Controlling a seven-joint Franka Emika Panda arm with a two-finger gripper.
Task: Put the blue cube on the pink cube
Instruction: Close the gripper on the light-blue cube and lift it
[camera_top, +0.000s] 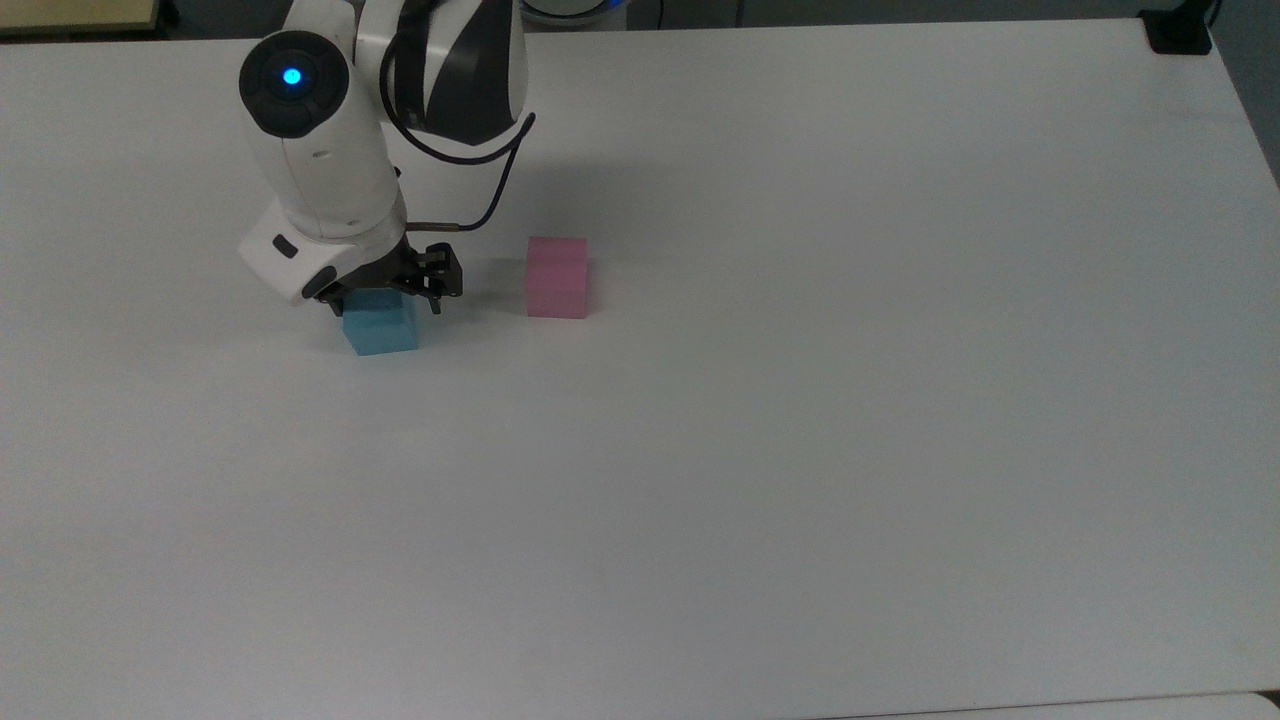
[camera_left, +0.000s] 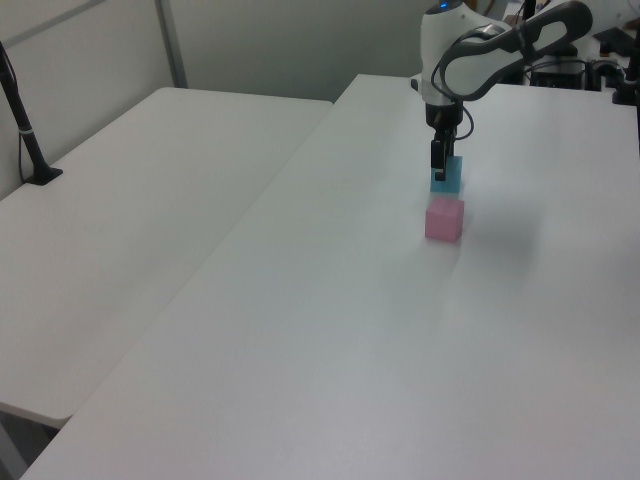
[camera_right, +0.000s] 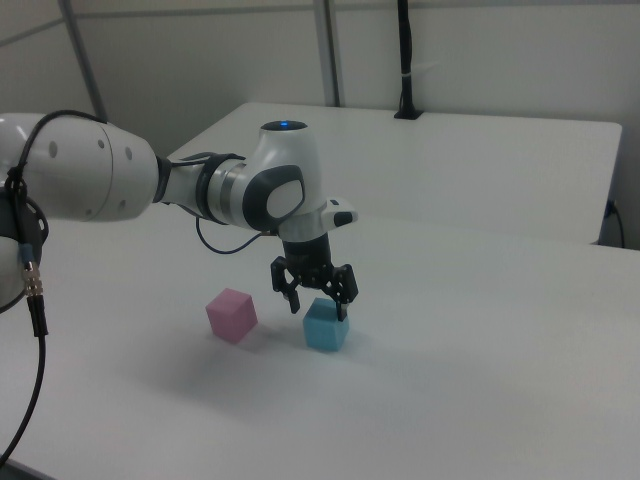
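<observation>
The gripper (camera_right: 319, 305) hangs right over the blue cube (camera_right: 326, 326), fingers spread wide, one on either side of the cube's top and nothing held. In the right view the fingertips sit level with the cube's upper edge, not yet down its sides. That cube rests on the white desk (camera_top: 800, 400), left of centre in the top view (camera_top: 380, 325), partly hidden under the wrist. The pink cube (camera_top: 557, 277) waits just to the right of it in the top view, near but apart; in the left view it stands in front of the blue one (camera_left: 445, 219).

Here's the danger, as I judge it: the blue cube sits slightly turned against the finger line. If the fingers close on its corners, it may twist or squirt out. If they come down off-centre, a fingertip lands on the top face and shoves it. And with pink so close, a wide swing could knock it out of place.
</observation>
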